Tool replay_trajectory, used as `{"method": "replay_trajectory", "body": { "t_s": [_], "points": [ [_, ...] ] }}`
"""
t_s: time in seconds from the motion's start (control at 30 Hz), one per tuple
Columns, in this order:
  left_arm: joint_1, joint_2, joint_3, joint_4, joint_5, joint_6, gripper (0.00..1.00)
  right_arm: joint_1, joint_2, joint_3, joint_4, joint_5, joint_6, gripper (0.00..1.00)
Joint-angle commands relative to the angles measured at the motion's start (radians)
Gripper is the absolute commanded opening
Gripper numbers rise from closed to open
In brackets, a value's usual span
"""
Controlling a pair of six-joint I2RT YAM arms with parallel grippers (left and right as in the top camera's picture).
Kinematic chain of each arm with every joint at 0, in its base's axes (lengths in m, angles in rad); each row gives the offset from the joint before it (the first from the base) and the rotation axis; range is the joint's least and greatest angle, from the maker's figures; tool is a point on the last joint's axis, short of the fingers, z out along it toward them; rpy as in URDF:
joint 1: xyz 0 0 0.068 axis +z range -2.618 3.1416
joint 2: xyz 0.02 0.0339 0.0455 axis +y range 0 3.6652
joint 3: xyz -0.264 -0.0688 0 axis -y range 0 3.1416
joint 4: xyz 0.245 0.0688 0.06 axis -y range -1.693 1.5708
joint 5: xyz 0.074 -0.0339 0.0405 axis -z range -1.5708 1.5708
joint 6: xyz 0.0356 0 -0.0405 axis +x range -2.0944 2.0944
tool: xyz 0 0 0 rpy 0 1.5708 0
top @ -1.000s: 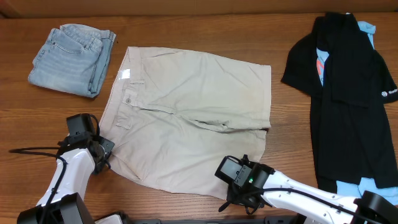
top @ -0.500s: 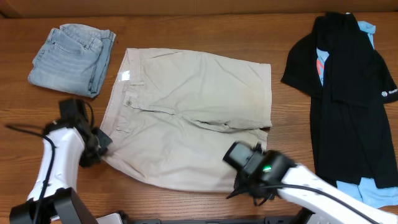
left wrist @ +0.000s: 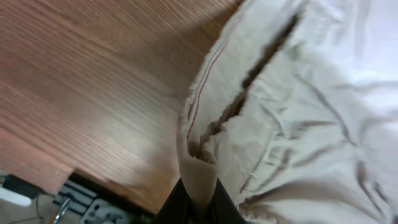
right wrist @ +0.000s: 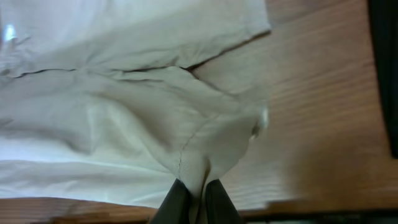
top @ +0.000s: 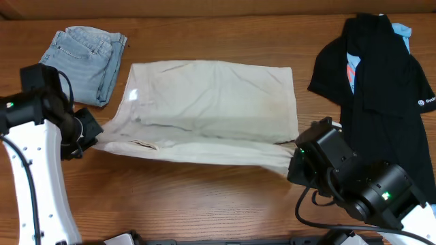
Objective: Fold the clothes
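Folding the khaki shorts (top: 211,102) in half, near edge over far edge, looks like the step in hand. They lie mid-table between the folded denim (top: 82,61) and the black shirt (top: 381,102), far half flat on the table (top: 204,211), near edge raised. The left gripper (left wrist: 198,196) is clamped on a pinch of cloth at the waistband end, and the right gripper (right wrist: 196,190) on a pinch at the leg-hem end. Doing it well probably means moving both ends together at equal height, cloth taut between them, and laying edge on edge before releasing.
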Motion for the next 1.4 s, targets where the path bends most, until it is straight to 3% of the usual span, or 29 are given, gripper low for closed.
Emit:
{"method": "replay_trajectory", "body": {
  "t_s": [0.0,0.23,0.47,0.7,0.87,1.03,1.23,1.27,1.3,1.33,1.37],
  "points": [
    [0.005,-0.106,0.046,-0.026,-0.027,0.06,0.04,-0.01,-0.039,0.035,-0.051,0.044,-0.016,0.04],
    [0.005,-0.269,0.045,-0.043,-0.037,0.092,0.04,-0.01,-0.076,0.035,-0.105,0.082,-0.008,0.04],
    [0.005,-0.25,-0.009,0.045,-0.05,0.087,0.04,-0.01,0.032,0.034,0.107,0.258,-0.12,0.04],
    [0.005,-0.171,-0.126,0.354,-0.022,0.057,0.04,-0.043,0.266,0.034,0.285,0.378,-0.169,0.04],
    [-0.003,-0.021,-0.163,0.582,0.01,0.05,0.05,-0.179,0.465,0.034,0.47,0.381,-0.241,0.04],
    [-0.03,0.102,-0.163,0.731,0.011,0.042,0.04,-0.28,0.557,0.034,0.674,0.341,-0.356,0.04],
    [-0.089,0.236,-0.163,0.846,0.01,0.043,0.04,-0.344,0.658,0.034,0.76,0.218,-0.377,0.04],
    [-0.098,0.252,-0.162,0.858,0.01,0.043,0.08,-0.348,0.679,0.034,0.768,0.204,-0.377,0.05],
    [-0.108,0.268,-0.163,0.871,0.01,0.043,0.16,-0.35,0.694,0.033,0.776,0.196,-0.377,0.15],
    [-0.115,0.281,-0.162,0.885,0.009,0.043,0.32,-0.351,0.713,0.033,0.785,0.189,-0.377,0.29],
    [-0.122,0.295,-0.162,0.9,0.006,0.043,0.63,-0.351,0.734,0.033,0.795,0.184,-0.379,0.47]
  ]
}}
